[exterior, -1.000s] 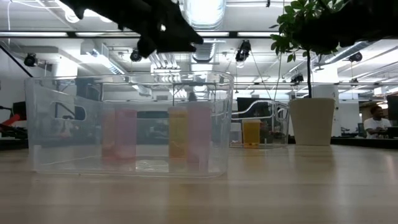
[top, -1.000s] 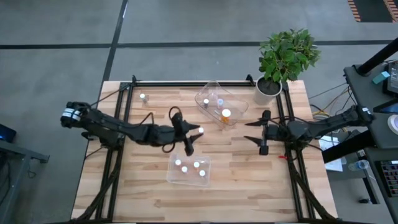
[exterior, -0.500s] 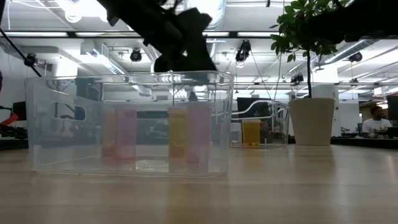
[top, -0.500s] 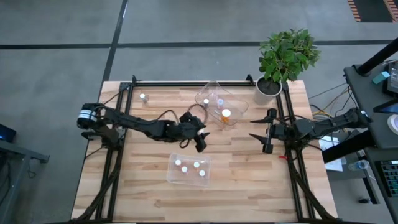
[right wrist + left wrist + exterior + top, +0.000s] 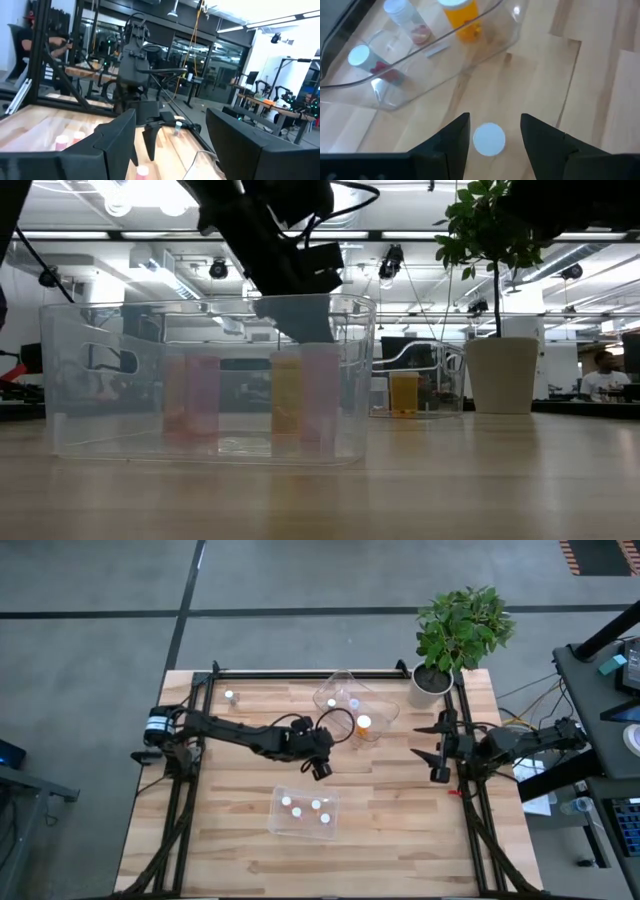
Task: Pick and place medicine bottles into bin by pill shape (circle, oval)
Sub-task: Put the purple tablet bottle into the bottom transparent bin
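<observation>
Since a second ago the left gripper [image 5: 490, 131] has been travelling toward the far bin [image 5: 381, 714]; its spread jaws are bracketing a white-capped bottle [image 5: 488, 139] standing on the table [image 5: 400, 830] beside that bin. The right gripper [image 5: 440, 751] is hanging spread near the table's right edge.

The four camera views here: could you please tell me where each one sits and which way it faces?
High view: overhead, looking straight down on the table; both arms show.
Low view: at table height, looking across through the near bin; the left arm hangs above.
Left wrist view: on the left arm, looking down between open fingers at a white-capped bottle beside the far bin.
Right wrist view: on the right arm, facing the left arm; its own open fingers show.
Shared: the orange bottle appears in the high, low and left wrist views.
</observation>
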